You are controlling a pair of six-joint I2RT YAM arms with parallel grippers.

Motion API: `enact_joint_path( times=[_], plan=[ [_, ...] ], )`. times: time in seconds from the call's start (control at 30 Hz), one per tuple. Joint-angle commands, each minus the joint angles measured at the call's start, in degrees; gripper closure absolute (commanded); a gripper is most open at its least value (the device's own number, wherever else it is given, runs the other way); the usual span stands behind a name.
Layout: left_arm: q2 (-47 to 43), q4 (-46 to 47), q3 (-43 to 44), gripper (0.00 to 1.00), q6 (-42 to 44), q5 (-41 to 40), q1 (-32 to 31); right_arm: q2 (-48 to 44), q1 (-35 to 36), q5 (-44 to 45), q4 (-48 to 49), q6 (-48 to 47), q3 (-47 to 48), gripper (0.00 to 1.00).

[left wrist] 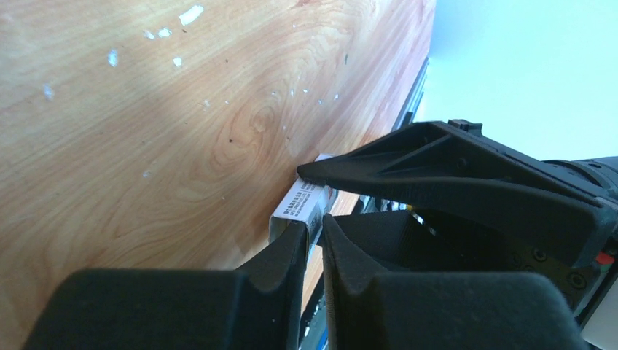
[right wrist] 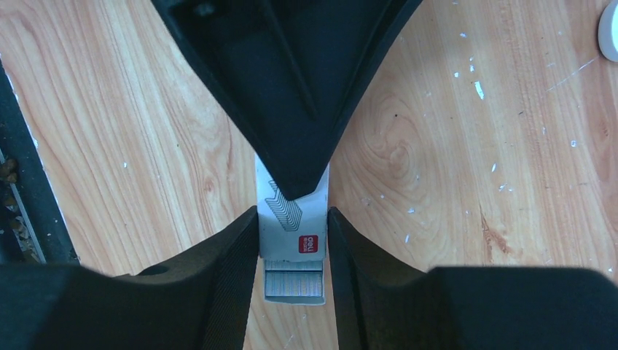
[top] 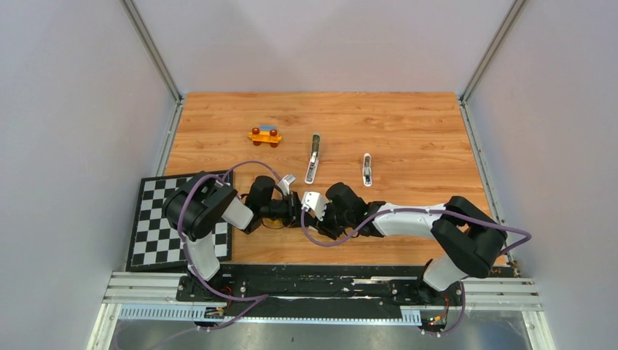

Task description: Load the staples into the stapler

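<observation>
staples [right wrist: 294, 286] in box [right wrist: 280, 235]; box between right claw [right wrist: 294, 216] fingers; stapler [top: 313, 159] behind box

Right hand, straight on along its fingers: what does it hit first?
The left hand. Its fingertips sit on the far end of the white staple box that the right hand clamps, directly ahead and almost touching. How the two sit in depth is hard to judge.
</observation>
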Motion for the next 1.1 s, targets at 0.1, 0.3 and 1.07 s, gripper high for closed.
enact_joint_path(
  times=[0.1, 0.3, 1.07],
  plan=[
    [0.3, 0.2, -0.3, 0.97, 1.1, 2.5, 1.1, 0.4, -0.5, 2.4, -7.3, -2.8, 0.1, 0.55],
    [-2.1, -5.7, 1.0, 1.00, 4.4, 3.4, 3.9, 1.4, -0.5, 2.5, -10.4, -4.0, 1.1, 0.56],
    [-7.4, -23.3, 3.9, 0.97, 14.0, 0.7, 9.3, 1.7, -0.9, 1.5, -13.4, -6.1, 3.9, 0.71]
  ],
)
